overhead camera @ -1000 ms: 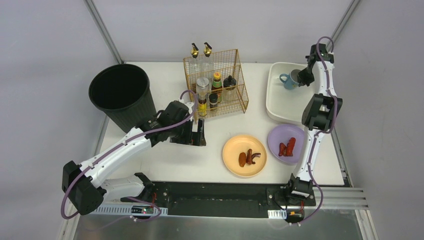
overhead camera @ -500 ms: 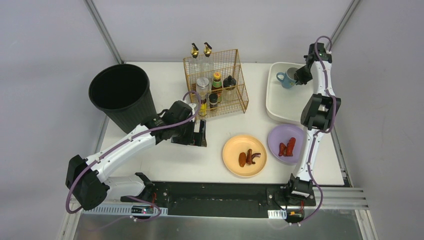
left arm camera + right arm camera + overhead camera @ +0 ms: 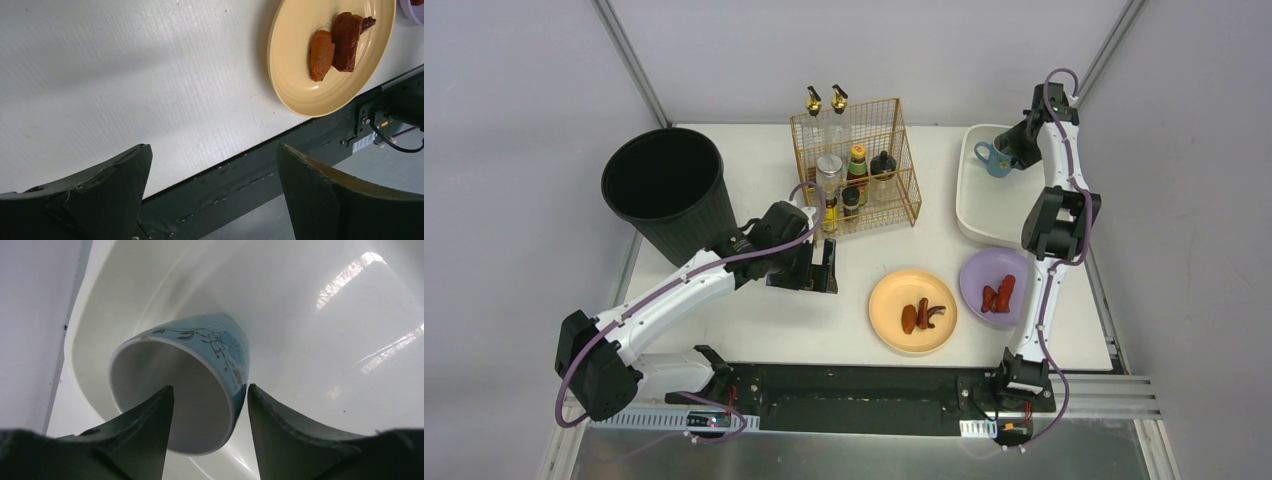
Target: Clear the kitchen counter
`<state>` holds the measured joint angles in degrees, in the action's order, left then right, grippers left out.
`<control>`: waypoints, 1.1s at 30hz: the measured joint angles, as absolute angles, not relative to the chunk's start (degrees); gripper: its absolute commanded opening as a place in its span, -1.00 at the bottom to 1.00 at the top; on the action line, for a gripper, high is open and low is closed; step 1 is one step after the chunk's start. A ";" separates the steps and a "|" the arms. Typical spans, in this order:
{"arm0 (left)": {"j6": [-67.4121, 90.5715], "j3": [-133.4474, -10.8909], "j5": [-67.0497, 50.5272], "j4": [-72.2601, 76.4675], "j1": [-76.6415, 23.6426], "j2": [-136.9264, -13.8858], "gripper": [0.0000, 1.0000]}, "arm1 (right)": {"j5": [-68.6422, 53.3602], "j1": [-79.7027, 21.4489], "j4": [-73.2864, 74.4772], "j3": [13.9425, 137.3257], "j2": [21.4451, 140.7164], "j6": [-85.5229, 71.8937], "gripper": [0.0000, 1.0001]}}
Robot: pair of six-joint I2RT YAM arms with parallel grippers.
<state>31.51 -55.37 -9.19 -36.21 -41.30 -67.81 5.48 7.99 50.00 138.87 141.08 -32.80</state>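
A black bin (image 3: 664, 188) stands at the back left of the kitchen counter (image 3: 754, 325), the white top that lies under everything here, with its black rail (image 3: 864, 395) along the near edge. Just right of the bin the left gripper (image 3: 825, 268) hangs low over bare counter, its fingers (image 3: 100, 200) spread wide with nothing between them. Behind it sits a gold wire rack (image 3: 902, 170) full of bottles (image 3: 857, 165) (two tall ones with pour spouts stand at the back). Nearer the front, a yellow plate (image 3: 894, 300) carries brown pieces of food (image 3: 919, 316). A purple dish (image 3: 974, 275) just beside it holds reddish pieces (image 3: 999, 293). At the far right, a cream tub (image 3: 984, 215) holds a blue flowered mug (image 3: 220, 347). The right gripper (image 3: 210, 387) straddles the mug's wall, one finger in its mouth and one outside. They do not pinch it.
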 measured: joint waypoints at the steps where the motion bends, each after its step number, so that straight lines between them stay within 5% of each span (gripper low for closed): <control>1: 31.53 -55.37 -9.19 -36.21 -41.30 -67.81 0.99 | 5.26 7.99 49.50 138.28 140.81 -32.82 0.25; 8: 32.05 -55.37 -9.89 -36.18 -41.30 -67.81 0.99 | 4.60 7.99 47.35 131.02 133.34 -32.42 0.36; 23: 33.80 -55.44 -11.88 -33.19 -45.30 -75.18 0.99 | 3.09 6.92 37.69 90.48 87.11 -29.74 0.38; 33: 42.00 -55.48 -11.51 -28.05 -48.82 -82.00 0.99 | 1.26 -3.97 36.56 74.32 70.81 -30.04 0.37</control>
